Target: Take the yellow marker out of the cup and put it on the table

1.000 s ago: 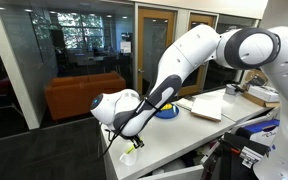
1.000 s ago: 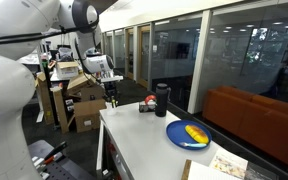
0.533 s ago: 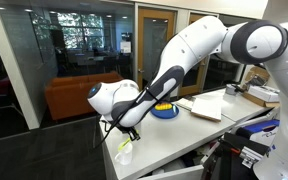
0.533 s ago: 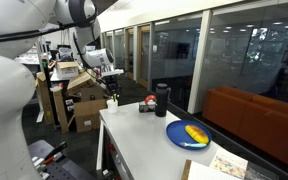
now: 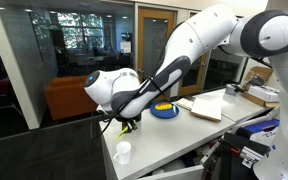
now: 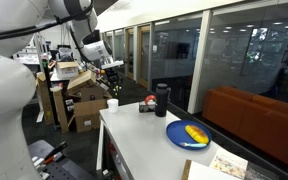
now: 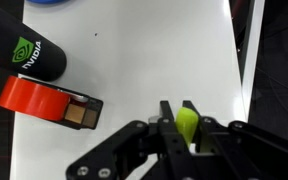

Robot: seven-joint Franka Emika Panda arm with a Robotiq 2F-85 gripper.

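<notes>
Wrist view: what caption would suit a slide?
Gripper holding the yellow marker above the white table, near a black bottle and a red tape dispenser.

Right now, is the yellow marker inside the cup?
No. In an exterior view the gripper holds the yellow marker in the air, above and apart from the cup on the table.

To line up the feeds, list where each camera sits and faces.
An exterior view: off the cup end of the table, facing along it; the arm reaches in from image right.
An exterior view: the far end, facing back over the blue bowl; the arm fills image left.
Wrist view: straight down on the table; gripper shut on the yellow marker.
Shared: both exterior views show the blue bowl.
</notes>
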